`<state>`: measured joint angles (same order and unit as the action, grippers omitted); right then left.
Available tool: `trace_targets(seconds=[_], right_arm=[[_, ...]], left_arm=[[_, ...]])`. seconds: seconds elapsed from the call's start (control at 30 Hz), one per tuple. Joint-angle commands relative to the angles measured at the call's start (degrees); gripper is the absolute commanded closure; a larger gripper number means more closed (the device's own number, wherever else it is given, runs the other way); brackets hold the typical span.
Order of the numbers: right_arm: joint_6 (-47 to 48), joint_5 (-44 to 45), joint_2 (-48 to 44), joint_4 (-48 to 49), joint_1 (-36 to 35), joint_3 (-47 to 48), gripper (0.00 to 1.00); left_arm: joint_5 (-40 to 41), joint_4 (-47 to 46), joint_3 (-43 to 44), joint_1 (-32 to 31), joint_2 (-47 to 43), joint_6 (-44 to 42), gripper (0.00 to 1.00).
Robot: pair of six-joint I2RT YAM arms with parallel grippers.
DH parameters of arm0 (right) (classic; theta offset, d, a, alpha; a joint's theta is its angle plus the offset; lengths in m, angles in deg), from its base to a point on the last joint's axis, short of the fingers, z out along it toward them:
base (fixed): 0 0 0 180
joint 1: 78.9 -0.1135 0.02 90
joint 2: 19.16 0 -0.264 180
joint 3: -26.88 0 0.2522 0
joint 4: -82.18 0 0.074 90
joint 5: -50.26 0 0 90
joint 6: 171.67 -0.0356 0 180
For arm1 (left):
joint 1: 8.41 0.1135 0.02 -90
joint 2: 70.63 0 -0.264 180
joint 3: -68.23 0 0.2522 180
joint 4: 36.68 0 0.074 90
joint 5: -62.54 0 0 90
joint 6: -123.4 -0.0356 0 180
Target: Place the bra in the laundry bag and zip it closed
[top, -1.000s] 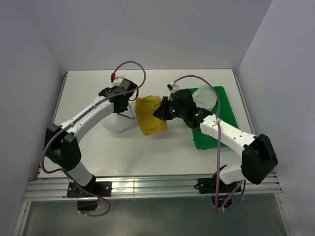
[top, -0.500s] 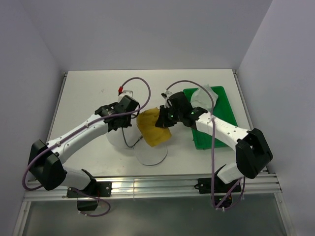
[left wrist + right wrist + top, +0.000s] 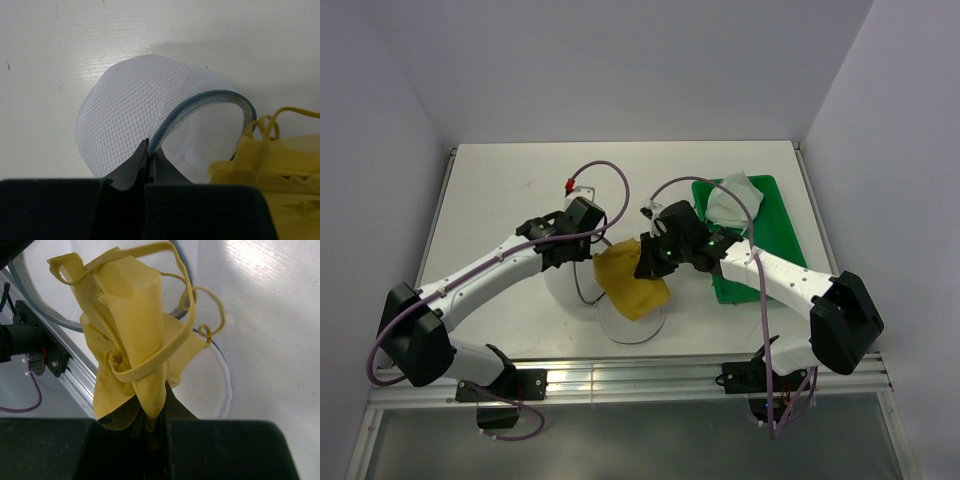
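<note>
White bench runs between pale walls, with an aluminium rail along its near edge where both arms are bolted. Just beyond the rail lies the laundry bag, opened into two halves: a flat round half nearest the rail and a domed mesh half to its left, under the left arm. The left fingers are pinched tight on the bag's grey-blue zipper rim, holding that edge of the dome raised so its mouth gapes toward the bra. The bra hangs bunched over the flat half of the bag, just beside the raised rim; whether its lower end touches the mesh I cannot tell. The right fingers are almost closed, clamping a fold of the bra's fabric, and the cups and thin straps droop beyond their tips. To the right of the bag and farther back, apart from it, sits a green tray with a white-grey garment in its far end.
</note>
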<state>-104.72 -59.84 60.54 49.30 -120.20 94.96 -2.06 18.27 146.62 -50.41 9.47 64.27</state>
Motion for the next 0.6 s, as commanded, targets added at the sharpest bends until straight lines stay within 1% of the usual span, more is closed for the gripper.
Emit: trace_targets(seconds=[0.0,0.13,0.3,0.4,0.43,0.57], right_arm=[[0.0,-1.5,1.2,0.1,-1.1,1.9,1.00],[-0.9,-2.8,5.9,0.1,-3.4,6.4,1.00],[-4.7,-2.7,12.6,1.7,-3.6,11.4,1.00],[-9.9,-2.1,15.5,3.1,-3.4,14.0,1.00],[-13.3,-1.9,16.2,3.9,-3.4,14.3,1.00],[-22.5,-1.5,18.7,10.6,-2.5,12.4,1.00]], left_arm=[[-1.6,-3.2,0.2,-1.1,-1.4,-0.3,1.00],[-2.7,-4.6,-0.2,-1.6,-2.4,-0.5,1.00],[-4.4,-5.4,-0.9,-2.2,-2.4,-0.7,1.00],[-5.8,-6.4,-2.5,-2.3,-2.8,0.3,1.00],[-6.3,-6.9,-3.0,-2.3,-3.2,0.6,1.00],[-10.4,-8.7,-6.2,-2.6,-4.7,2.0,1.00]])
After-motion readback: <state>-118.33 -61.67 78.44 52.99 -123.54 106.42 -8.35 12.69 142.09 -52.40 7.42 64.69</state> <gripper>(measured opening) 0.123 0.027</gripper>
